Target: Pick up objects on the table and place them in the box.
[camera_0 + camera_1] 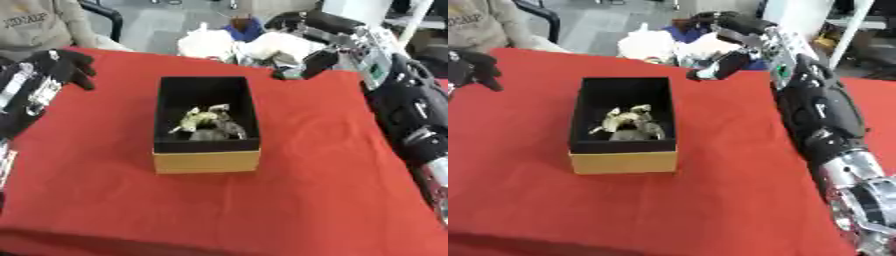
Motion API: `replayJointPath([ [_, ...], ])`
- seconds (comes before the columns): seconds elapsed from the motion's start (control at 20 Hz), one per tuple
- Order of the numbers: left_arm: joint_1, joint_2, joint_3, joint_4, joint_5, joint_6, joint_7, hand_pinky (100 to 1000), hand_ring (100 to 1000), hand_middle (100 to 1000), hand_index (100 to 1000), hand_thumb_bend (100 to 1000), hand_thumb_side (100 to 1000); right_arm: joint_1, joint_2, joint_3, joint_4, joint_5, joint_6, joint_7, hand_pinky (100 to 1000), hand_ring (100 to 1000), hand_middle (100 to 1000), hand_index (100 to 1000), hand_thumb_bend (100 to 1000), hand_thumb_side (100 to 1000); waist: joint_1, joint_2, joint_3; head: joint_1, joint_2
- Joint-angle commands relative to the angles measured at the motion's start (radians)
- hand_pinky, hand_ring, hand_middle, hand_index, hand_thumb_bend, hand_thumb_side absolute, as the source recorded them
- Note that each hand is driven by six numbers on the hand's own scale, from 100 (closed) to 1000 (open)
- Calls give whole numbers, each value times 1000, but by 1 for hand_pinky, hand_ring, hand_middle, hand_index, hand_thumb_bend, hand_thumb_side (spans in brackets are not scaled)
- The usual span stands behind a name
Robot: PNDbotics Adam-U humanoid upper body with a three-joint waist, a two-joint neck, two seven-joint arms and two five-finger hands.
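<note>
Worktop (306,190): red cloth before you.
Box (207,161): black inside, tan front, centre of the worktop.
Objects (208,123): pale yellowish and grey pieces lying in the box's near half.
Your right hand (730,59): far right, beyond the box, fingers curled downward, holding nothing.
Your left hand (68,67): far left edge, fingers hanging relaxed.

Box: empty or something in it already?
Not empty. The box is open-topped, and a small pale yellowish-and-grey clump of objects lies on its black floor, toward the near end. What they are, cannot tell.
</note>
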Motion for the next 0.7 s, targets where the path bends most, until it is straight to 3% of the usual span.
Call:
replayJointPath([
  [0.05,-6,32,15,-6,-1,-2,12,600,545,578,752,210,840,22,-67,-8,-77,-100,23,-21,795,855,867,946,335,487,6,-9,-5,7,-12],
  [0.35,1,38,21,2,5,-3,38,603,546,573,745,208,833,166,-116,-38,-212,-284,95,-33,782,826,831,920,233,446,8,-4,-19,11,-11],
  [0.7,17,42,29,10,4,-4,59,609,539,567,742,209,838,341,-135,-98,-391,-436,189,-77,766,788,783,892,138,412,11,3,-35,10,1],
])
